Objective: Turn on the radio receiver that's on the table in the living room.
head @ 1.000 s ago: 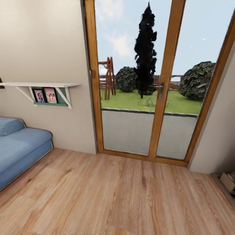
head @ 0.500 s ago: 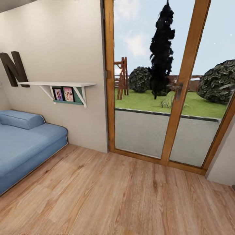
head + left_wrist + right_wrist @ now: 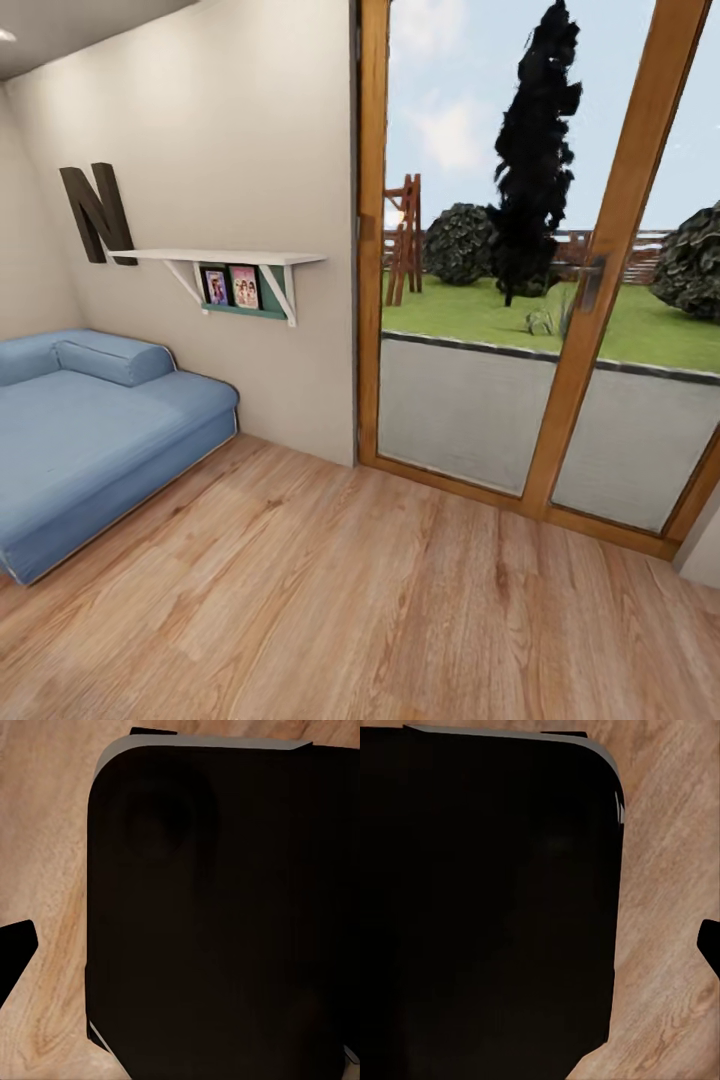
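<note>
Well, from the head view a wide stretch of bare wooden floor [image 3: 330,600] runs ahead, with plenty of open room across it. Its far edge meets a tall glass door [image 3: 540,300] in a wooden frame, with a lawn and dark trees beyond the panes. Left of the door frame stands a plain wall [image 3: 230,180] carrying a white shelf [image 3: 215,258] with two small pictures tucked beneath it, and a big dark letter N [image 3: 96,212] just beside the shelf's end. Below that, a blue sofa [image 3: 90,430] lies along the wall, its long front edge bordering the open floor (its near corner juts out at the left).

Each wrist view looks down on the same wood floor past a large black rounded body [image 3: 217,915] with a thin grey edge. Whether either gripper's fingers are apart or together I cannot tell. Neither the radio nor its table can be placed from here.
</note>
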Robot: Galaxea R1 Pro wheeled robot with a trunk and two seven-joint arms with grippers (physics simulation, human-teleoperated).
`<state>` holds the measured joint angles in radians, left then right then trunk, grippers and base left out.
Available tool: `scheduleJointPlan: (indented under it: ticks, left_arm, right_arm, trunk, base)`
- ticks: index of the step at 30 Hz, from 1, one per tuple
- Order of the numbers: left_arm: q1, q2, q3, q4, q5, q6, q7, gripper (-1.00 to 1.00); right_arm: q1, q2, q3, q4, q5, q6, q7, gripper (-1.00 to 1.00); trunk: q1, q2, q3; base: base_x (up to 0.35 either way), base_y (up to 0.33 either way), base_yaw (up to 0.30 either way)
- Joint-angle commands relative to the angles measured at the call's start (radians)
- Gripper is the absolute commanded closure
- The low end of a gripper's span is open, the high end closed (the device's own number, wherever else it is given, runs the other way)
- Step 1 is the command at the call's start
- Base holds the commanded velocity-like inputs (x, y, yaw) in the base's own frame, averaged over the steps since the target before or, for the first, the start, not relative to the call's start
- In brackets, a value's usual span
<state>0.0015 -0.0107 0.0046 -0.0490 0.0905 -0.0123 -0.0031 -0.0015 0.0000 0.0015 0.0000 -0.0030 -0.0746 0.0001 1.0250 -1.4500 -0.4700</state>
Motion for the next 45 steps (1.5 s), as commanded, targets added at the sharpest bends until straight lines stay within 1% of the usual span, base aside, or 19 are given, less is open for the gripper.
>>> scheduleJointPlan:
  ticks: [1, 8, 12, 45]
  left_arm:
    - [0.000, 0.000, 0.000, 0.000, 0.000, 0.000, 0.000, -1.00]
    - [0.000, 0.000, 0.000, 0.000, 0.000, 0.000, 0.000, -1.00]
    - [0.000, 0.000, 0.000, 0.000, 0.000, 0.000, 0.000, -1.00]
    - [0.000, 0.000, 0.000, -0.001, 0.001, 0.000, 0.001, -1.00]
  right_arm:
    - [0.000, 0.000, -0.001, 0.000, 0.000, 0.000, 0.000, -1.00]
    - [0.000, 0.001, -0.003, 0.000, -0.001, -0.002, -0.001, -1.00]
    - [0.000, 0.001, -0.003, 0.000, -0.002, -0.002, -0.002, -1.00]
    - [0.000, 0.002, -0.005, 0.000, -0.005, -0.004, -0.010, -1.00]
  trunk:
    - [0.000, 0.000, 0.000]
    - [0.000, 0.000, 0.000]
    - [0.000, 0.000, 0.000]
    - [0.000, 0.000, 0.000]
  base:
    - [0.000, 0.000, 0.037]
    - [0.000, 0.000, 0.021]
    - [0.000, 0.000, 0.172]
    - [0.000, 0.000, 0.266]
